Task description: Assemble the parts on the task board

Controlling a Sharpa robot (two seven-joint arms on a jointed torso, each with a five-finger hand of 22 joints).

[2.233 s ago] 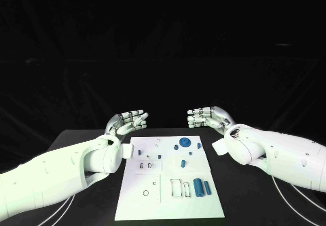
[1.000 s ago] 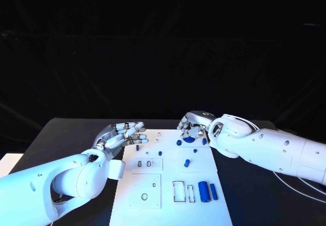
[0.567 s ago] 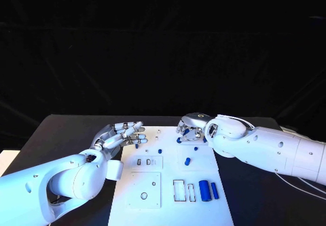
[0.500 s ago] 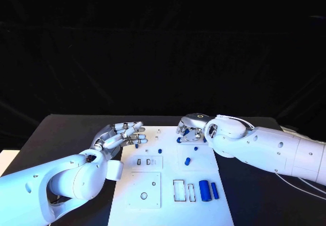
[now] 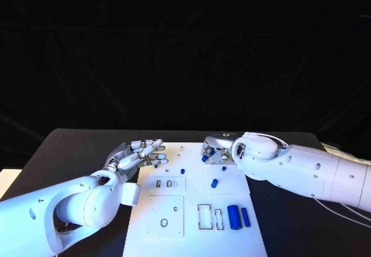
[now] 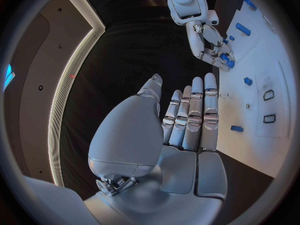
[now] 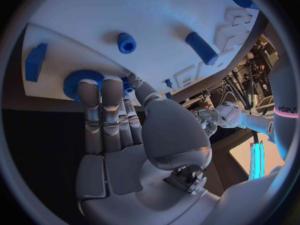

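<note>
My left hand (image 5: 141, 153) hovered at the task board's (image 5: 185, 235) left edge near its far end, fingers straight and apart, holding nothing; the left wrist view showed the same spread fingers (image 6: 195, 116) above the dark worktop (image 5: 69, 155) just beside the board (image 6: 275, 50).

My right hand (image 5: 216, 150) was lowered over the far end of the board, palm down. In the right wrist view its fingertips (image 7: 94, 92) lay on the blue toothed disc (image 7: 78, 80) close to the board's (image 7: 156, 15) far edge; whether the disc was actually gripped I cannot tell, since the fingers covered part of it. In the head view a little blue of that disc (image 5: 206, 158) showed under the hand.

Other parts on the board:
- a small blue round peg (image 7: 127, 43) and a blue cylinder lying flat (image 7: 201, 48), both near the disc but apart from it;
- a blue block (image 7: 35, 62) at the board's edge beside the disc;
- a short blue piece (image 5: 214, 183) near the middle of the board;
- a thick blue cylinder (image 5: 234, 217) and a thinner one (image 5: 245, 217) lying side by side toward the near right corner, next to two outlined rectangular recesses (image 5: 204, 217).
</note>
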